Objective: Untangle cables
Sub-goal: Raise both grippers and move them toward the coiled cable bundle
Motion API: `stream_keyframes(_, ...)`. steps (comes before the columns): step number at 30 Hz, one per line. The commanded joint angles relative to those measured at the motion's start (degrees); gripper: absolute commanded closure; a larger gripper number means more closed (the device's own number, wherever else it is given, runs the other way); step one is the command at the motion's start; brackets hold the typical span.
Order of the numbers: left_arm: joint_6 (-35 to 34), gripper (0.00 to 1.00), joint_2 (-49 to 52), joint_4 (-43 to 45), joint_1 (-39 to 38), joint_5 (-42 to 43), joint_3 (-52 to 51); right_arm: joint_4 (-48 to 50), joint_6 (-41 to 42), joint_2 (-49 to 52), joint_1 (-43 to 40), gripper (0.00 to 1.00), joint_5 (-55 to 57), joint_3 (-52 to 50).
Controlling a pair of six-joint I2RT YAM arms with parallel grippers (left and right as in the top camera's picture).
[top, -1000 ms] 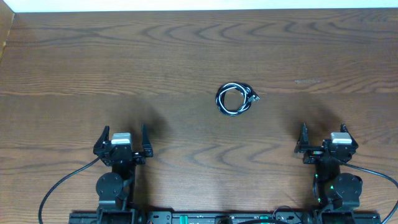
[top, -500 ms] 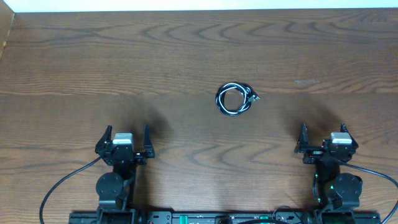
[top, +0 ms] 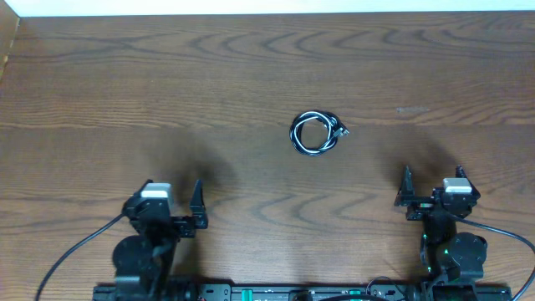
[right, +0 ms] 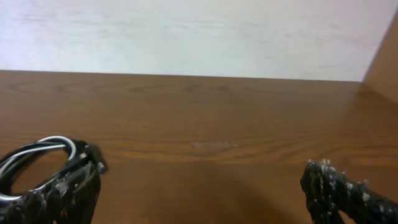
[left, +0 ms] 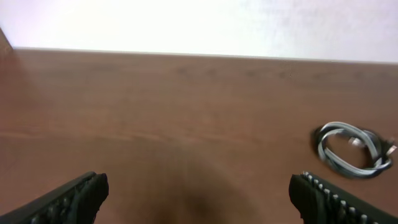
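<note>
cables [top: 315, 133]: one black-and-white coil (plug seemingly rightward); left pincer [left: 199, 183]; right pincer [right: 202, 171]: apart

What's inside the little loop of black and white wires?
Only bare wooden table shows through the coiled cables. Where the strands overlap, the lower ones are hidden.

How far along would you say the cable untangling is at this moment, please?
Done: nothing yet; the cables lie wound together as one black-and-white coil on the table. In hand: nothing; the left tool and right tool both stand open and empty, apart from the coil, near the front edge. Left: reach the coil, grip it and pull the two cords apart.
</note>
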Motion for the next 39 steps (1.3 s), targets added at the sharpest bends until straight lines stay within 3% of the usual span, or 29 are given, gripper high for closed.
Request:
stream_keyframes(1,-0.6,0.02,3.4,-2.6,-0.3,0.7,7.6,0.1,2.1,-0.5,-0.3,0.01,-4.1,-0.3)
stream_keyframes(12,-0.6,0.02,26.0,-20.9,-0.3,0.7,27.3,-0.5,9.7,-0.5,-0.3,0.01,-6.0,1.2)
stream_keyframes(18,-0.9,0.02,35.5,-25.2,-0.3,2.4,32.7,-10.6,8.5,-0.5,-0.3,0.01,-7.1,8.7)
stream_keyframes(24,-1.3,0.02,37.2,-24.5,-0.3,5.4,33.3,-22.2,3.1,0.3,-0.3,0.01,-7.1,20.3)
stream_keyframes(29,-1.2,0.02,36.8,-24.5,-0.3,7.5,33.3,-28.5,5.8,4.1,-0.3,0.01,-8.7,30.8)
stream_keyframes(39,-1.3,0.02,36.8,-24.7,-0.3,9.3,33.3,-41.4,5.6,23.3,-0.3,0.01,-10.3,56.9)
